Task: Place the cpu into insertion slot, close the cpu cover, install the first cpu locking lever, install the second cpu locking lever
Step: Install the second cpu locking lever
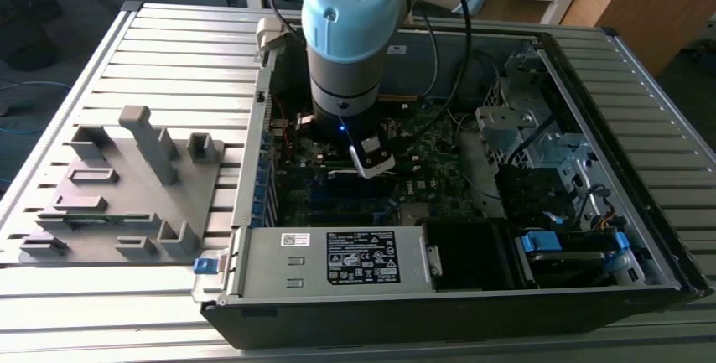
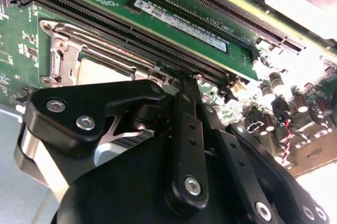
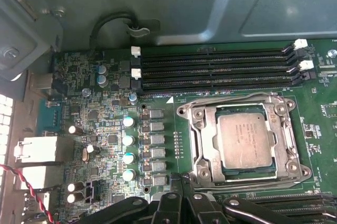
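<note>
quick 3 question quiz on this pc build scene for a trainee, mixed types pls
1. True or false: the chip already sits in the socket on the green board.
2. In the first wrist view, the long black memory slots lie: A) beside the socket, B) on the grey stand.
3. Fill in: the pincer hangs over the ____.

Key: 1 true; 2 A; 3 board.

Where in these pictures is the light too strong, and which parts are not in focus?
In the second wrist view, the corner past the motherboard is washed out white, and the near gripper linkage is soft. In the first wrist view, the cpu is evenly lit and sharp. In the exterior view, the computer case interior is dim.
</note>
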Robot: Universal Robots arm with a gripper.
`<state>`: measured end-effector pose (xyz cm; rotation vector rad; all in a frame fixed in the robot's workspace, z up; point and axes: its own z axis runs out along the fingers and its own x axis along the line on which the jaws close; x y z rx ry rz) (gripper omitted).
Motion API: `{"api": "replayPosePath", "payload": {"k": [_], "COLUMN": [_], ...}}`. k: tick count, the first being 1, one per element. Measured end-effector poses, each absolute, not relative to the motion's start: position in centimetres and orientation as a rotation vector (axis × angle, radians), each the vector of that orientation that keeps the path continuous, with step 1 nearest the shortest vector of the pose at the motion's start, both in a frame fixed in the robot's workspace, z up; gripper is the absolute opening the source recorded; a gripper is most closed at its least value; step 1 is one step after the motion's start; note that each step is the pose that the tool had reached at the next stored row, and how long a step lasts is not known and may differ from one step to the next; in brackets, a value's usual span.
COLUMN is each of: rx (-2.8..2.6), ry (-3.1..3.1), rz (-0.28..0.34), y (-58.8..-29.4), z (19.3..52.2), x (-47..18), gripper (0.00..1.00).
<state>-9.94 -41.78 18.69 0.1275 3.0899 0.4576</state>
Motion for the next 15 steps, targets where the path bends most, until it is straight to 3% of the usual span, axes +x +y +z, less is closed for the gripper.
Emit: {"api": "replayPosePath", "payload": {"k": [15], "rx": [0.127], "ry": [3.088], "rz": [0.450], "y": [-41.78], "z": [18.79], "x": [-10.09], "gripper": [0.11]}}
